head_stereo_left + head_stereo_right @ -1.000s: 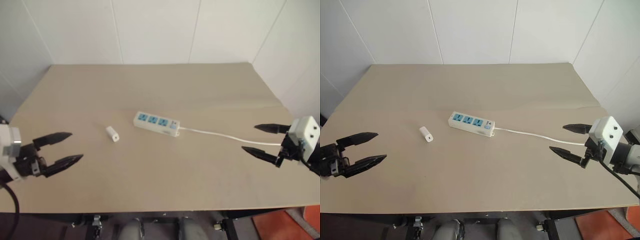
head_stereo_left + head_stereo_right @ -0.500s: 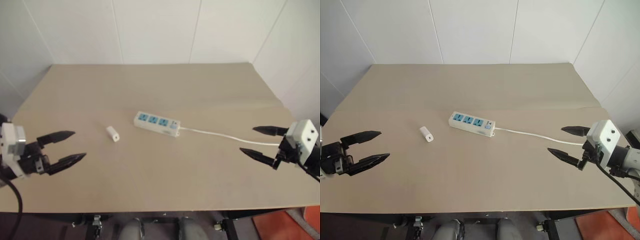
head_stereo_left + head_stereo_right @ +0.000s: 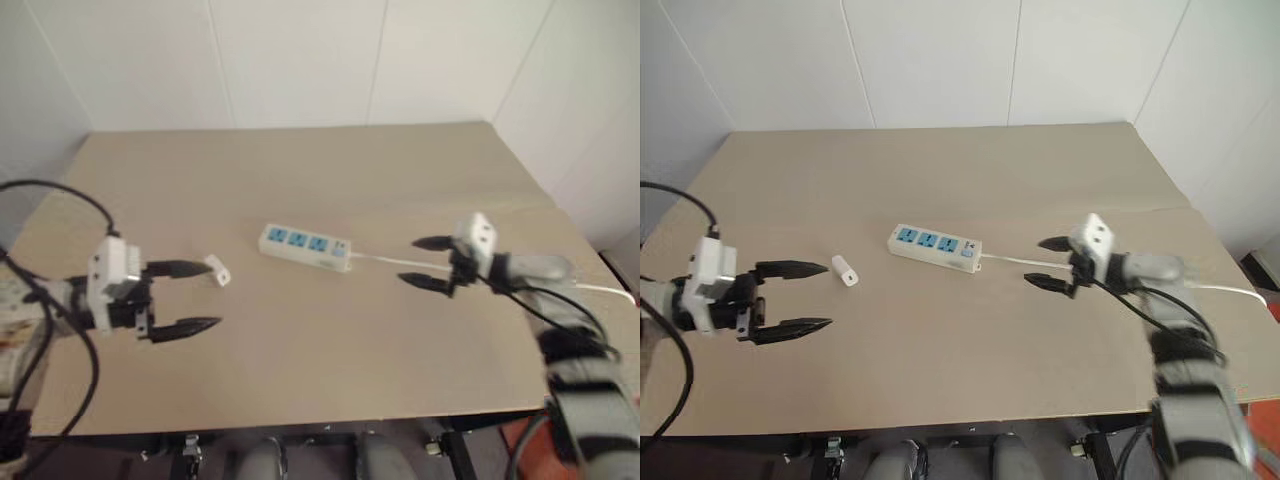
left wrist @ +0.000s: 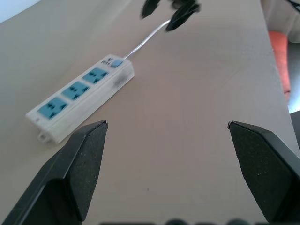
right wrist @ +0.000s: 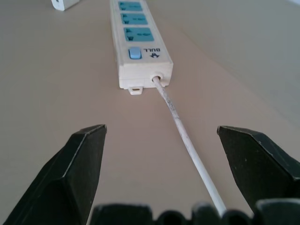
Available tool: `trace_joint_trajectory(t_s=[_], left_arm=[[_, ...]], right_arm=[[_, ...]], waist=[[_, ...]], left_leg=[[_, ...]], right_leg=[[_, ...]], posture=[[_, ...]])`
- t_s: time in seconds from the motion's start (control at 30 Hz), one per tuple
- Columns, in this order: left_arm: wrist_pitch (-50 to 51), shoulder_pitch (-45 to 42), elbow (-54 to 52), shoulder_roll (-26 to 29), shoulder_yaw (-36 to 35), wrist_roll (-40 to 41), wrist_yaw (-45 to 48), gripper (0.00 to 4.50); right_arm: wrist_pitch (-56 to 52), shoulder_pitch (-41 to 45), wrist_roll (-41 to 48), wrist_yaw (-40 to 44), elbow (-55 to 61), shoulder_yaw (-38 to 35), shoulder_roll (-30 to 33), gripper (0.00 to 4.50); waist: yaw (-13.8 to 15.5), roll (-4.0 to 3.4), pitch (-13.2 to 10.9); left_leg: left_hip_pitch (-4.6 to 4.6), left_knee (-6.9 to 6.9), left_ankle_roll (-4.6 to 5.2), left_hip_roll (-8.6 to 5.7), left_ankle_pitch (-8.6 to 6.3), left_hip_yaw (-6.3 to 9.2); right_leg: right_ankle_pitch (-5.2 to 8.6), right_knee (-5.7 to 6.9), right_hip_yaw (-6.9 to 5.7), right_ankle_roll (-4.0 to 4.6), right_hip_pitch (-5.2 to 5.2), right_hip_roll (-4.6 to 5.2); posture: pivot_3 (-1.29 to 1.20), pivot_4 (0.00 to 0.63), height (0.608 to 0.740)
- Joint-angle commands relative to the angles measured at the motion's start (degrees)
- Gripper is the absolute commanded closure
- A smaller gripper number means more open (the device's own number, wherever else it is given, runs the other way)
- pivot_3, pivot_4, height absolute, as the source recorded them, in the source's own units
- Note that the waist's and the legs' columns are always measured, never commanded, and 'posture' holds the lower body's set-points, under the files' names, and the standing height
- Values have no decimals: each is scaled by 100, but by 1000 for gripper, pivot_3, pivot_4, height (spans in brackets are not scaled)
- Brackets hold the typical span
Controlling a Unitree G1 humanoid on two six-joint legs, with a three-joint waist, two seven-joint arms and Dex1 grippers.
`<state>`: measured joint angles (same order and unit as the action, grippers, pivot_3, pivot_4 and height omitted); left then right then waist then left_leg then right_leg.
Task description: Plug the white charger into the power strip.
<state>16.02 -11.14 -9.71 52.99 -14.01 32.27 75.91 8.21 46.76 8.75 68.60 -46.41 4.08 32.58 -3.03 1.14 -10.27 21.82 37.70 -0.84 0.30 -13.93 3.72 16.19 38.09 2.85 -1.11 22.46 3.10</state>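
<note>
White charger (image 3: 844, 271) is lying on table (image 3: 940, 180), near power strip (image 3: 934, 246). Left gripper (image 3: 790, 297) and right gripper (image 3: 1049, 263) are standing open, empty. Light, rigid, likely slippery: grip its long sides.

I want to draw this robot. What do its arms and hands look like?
Each hand is a boxy white block with two pointy black fingers, like a crab claw. The left gripper has black cables looping back along its arm. The right gripper sits on a smooth silver-grey arm with thin black cables running along it, and its white block has little dark dots on top.
</note>
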Motion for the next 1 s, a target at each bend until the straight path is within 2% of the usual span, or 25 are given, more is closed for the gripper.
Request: trace_joint_trajectory(t_s=[0.03, 0.17, 0.33, 0.77, 1.0], left_arm=[[-10, -288, -64, -44, 416, -203, -49, 0], [31, -425, -140, -34, 903, -471, -21, 0], [102, -431, -269, -53, 1169, -688, -206, 0], [-46, -271, -175, -13, 1173, -830, -151, 0], [-141, -403, 11, -27, 1265, -987, -90, 0]], right_arm=[[650, 791, -477, -285, -1378, 121, -309, 25], [755, 1363, -919, -837, -2431, 229, -662, 25], [546, 1574, -1282, -1014, -2861, 277, -797, 25], [1000, 1455, -1404, -829, -2749, 100, -924, 4474], [1197, 893, -1254, -266, -2059, 45, -653, 4474]], waist=[[-14, 0, 0], [-8, 0, 0], [-17, 0, 0], [-105, 0, 0], [-96, 0, 1]], left_leg=[[8, 0, 0, 0, 0, 0], [59, 4, -2, -14, 1, 0], [59, 7, -2, -32, 2, -8], [34, 7, -1, -29, 2, -35], [31, 7, -1, -29, 1, -42]], right_leg=[[0, 0, 0, 0, 8, 0], [-4, 20, 6, -4, 68, 12], [-7, 26, 19, -10, 73, 27], [-7, 51, 50, -13, 72, 21], [-7, 54, 56, -14, 71, 20]], posture=[[0, 150, 740], [0, 150, 740], [0, 150, 740], [0, 150, 740], [0, 150, 740]])
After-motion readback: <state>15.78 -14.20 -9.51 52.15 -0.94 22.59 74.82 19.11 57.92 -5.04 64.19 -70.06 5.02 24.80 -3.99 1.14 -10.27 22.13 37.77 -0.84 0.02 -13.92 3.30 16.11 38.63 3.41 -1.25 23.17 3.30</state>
